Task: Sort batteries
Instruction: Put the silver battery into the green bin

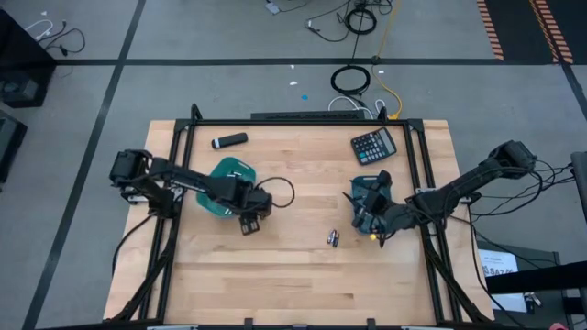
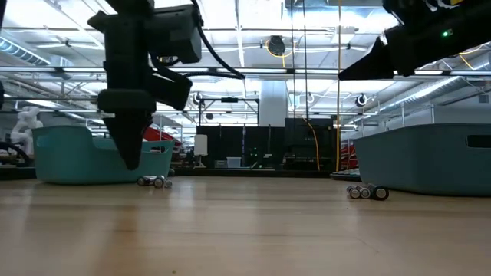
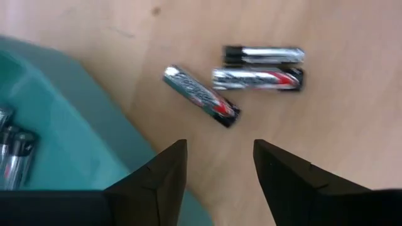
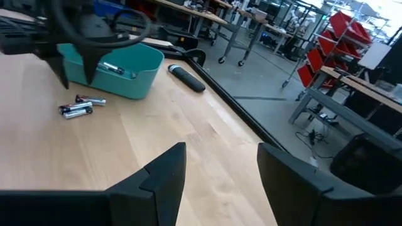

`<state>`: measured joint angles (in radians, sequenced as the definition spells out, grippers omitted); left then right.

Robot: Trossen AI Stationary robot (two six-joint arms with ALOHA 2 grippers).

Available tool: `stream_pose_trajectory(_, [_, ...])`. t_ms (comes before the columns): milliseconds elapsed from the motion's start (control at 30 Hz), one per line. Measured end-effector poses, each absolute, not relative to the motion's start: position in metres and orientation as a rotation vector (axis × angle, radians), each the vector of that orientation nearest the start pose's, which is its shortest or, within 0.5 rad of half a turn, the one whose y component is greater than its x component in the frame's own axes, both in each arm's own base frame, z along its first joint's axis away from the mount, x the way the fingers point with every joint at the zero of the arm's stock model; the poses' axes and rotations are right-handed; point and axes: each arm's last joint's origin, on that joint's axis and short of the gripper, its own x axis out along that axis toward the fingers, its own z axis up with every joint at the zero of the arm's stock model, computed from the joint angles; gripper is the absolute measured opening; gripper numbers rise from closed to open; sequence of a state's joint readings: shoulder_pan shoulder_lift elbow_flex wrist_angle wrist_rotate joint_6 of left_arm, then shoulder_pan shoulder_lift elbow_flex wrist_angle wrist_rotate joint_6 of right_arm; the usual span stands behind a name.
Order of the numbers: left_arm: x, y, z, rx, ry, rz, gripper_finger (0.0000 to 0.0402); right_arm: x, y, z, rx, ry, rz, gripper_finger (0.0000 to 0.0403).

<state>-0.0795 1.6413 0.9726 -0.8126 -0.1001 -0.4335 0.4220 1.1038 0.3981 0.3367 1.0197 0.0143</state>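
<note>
The left gripper (image 3: 217,172) hangs just over the wood beside the left teal tray (image 3: 56,119), its two dark fingers (image 3: 160,179) spread apart and empty, touching nothing. Just ahead of them lie three silvery batteries (image 3: 251,75), two side by side and one slanted (image 3: 200,95) closest to the tray. To pick well, it would likely take the slanted cell first, turning the wrist so the fingers close across its width, clear of the tray wall. Several cells (image 3: 12,150) already sit in that tray. The right gripper (image 4: 217,182) waits by the right tray (image 1: 367,191), likewise spread and empty, with a further small cluster of batteries (image 1: 334,238) on the table nearby.
</note>
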Motion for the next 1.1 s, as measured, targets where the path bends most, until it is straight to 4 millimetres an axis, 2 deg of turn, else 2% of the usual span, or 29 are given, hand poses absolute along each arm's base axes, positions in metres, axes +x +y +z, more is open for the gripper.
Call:
stream_pose_trajectory(300, [0.285, 0.007, 0.167, -0.570, 1.324, 0.521, 0.0194, 0.198, 0.055, 0.195, -0.228, 0.291, -0.592, 0.0187])
stream_pose_trajectory(533, [0.287, 0.012, 0.152, -0.599, 1.375, 0.578, 0.0194, 0.199, 0.055, 0.195, -0.228, 0.295, -0.569, 0.0187])
stream_pose_trajectory(767, [0.291, 0.013, 0.141, -0.508, 1.411, 0.519, 0.0189, 0.199, 0.055, 0.195, -0.232, 0.296, -0.570, 0.0187])
stream_pose_trajectory(933, [0.295, 0.012, 0.138, -0.375, 1.413, 0.394, 0.0150, 0.199, 0.055, 0.195, -0.233, 0.298, -0.570, 0.0187])
stream_pose_trajectory(1100, [0.297, 0.013, 0.138, -0.271, 1.398, 0.336, 0.0059, 0.199, 0.055, 0.195, -0.246, 0.304, -0.569, 0.0187])
